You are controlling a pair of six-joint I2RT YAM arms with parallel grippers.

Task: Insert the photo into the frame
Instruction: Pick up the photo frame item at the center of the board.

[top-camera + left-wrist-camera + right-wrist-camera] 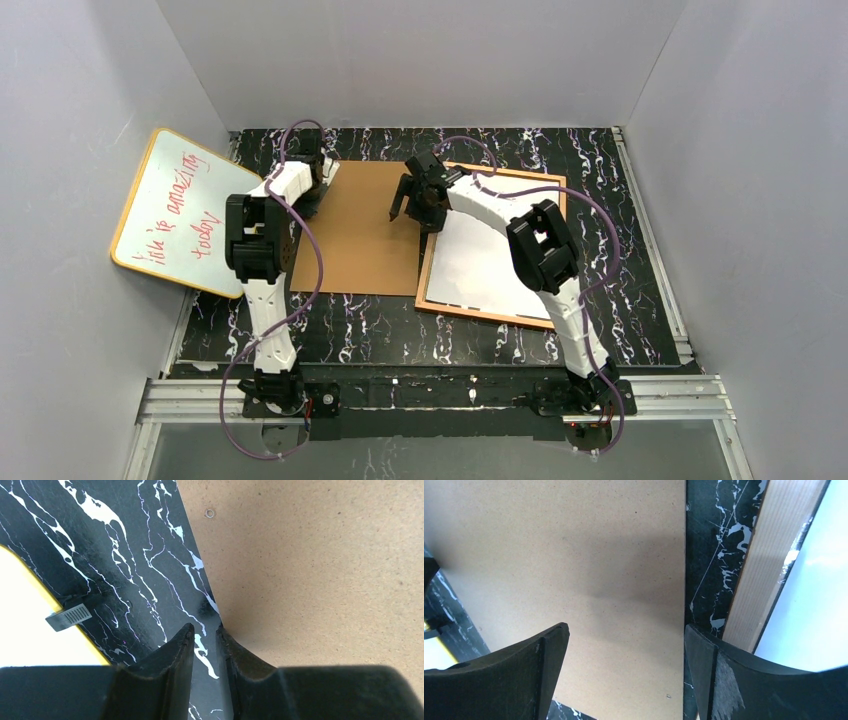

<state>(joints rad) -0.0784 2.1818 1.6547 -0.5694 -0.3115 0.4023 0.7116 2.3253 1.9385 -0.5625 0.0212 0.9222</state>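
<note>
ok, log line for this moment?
left gripper: near-shut at edge of flat brown backing board, grip unclear | right gripper: open over board | orange-brown wooden frame: white inside

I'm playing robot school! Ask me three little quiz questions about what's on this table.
1. True or false: the right hand is wide open.
2. What colour is the writing on the whiteboard? A) blue B) red C) green
3. Fill in the gap: seen from above, the brown backing board lies to the ___ of the wooden frame.

Key: 1 true; 2 B; 3 left.
</note>
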